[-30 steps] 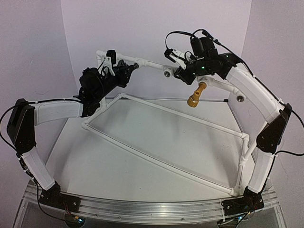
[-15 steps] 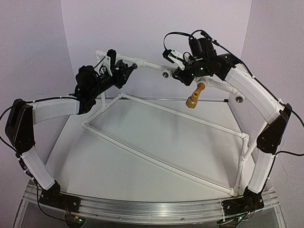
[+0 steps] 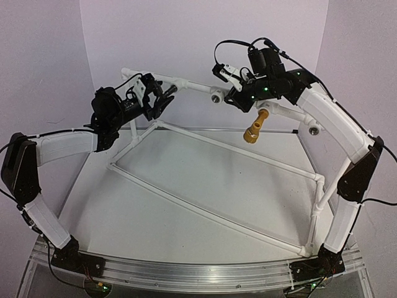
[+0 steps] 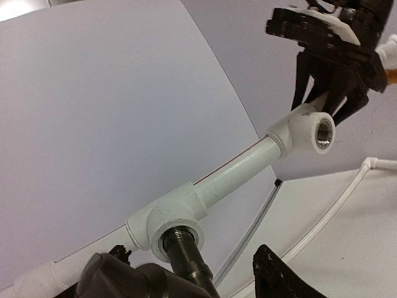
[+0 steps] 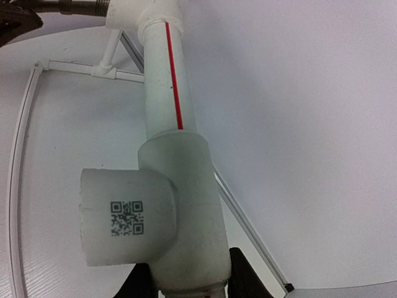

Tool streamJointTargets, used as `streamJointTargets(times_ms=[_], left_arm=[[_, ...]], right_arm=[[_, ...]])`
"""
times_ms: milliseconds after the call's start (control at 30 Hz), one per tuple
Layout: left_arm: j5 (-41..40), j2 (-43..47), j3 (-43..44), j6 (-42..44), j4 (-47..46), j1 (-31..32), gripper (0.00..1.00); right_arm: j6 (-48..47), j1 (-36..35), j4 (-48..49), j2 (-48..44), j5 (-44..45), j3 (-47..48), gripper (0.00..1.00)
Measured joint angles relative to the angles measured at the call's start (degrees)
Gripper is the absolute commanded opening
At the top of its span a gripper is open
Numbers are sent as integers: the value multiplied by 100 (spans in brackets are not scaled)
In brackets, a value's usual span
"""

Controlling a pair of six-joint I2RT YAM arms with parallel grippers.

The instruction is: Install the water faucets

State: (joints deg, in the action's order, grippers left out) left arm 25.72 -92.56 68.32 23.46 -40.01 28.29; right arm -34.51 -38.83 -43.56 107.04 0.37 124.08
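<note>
The right tool (image 4: 322, 99) clamps the empty tee socket (image 4: 310, 127), steadying the pipe (image 4: 239, 174), while the left tool (image 4: 192, 270) stands open around the black faucet (image 4: 185, 243) screwed into the neighbouring tee (image 4: 158, 217).

Enclosed at far edge and both sides by plain pale-lilac wall panels (image 3: 186, 37). Floored by white bench (image 3: 155, 230), with aluminium rail (image 3: 205, 271) along near edge.

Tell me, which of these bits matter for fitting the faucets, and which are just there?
For the job: black faucet, brass faucet, white pipe, empty socket.
Just there: thin white frame, metal rail, table.
</note>
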Motion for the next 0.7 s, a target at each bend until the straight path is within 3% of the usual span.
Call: streamJointTargets(times_ms=[133, 267, 467, 633, 700], left_arm=[[238, 195, -256, 1017, 96, -123, 84], [262, 296, -522, 1412, 166, -128, 88], [303, 783, -1061, 1548, 475, -124, 99], [492, 1684, -1469, 1218, 1186, -129, 100], [559, 2129, -1575, 942, 1621, -132, 100]], right_arm=[[-1, 7, 34, 7, -14, -1, 0], [-2, 7, 32, 7, -18, 1, 0], [-7, 7, 36, 7, -18, 1, 0], [-20, 7, 37, 7, -18, 1, 1], [-23, 7, 38, 7, -18, 1, 8]])
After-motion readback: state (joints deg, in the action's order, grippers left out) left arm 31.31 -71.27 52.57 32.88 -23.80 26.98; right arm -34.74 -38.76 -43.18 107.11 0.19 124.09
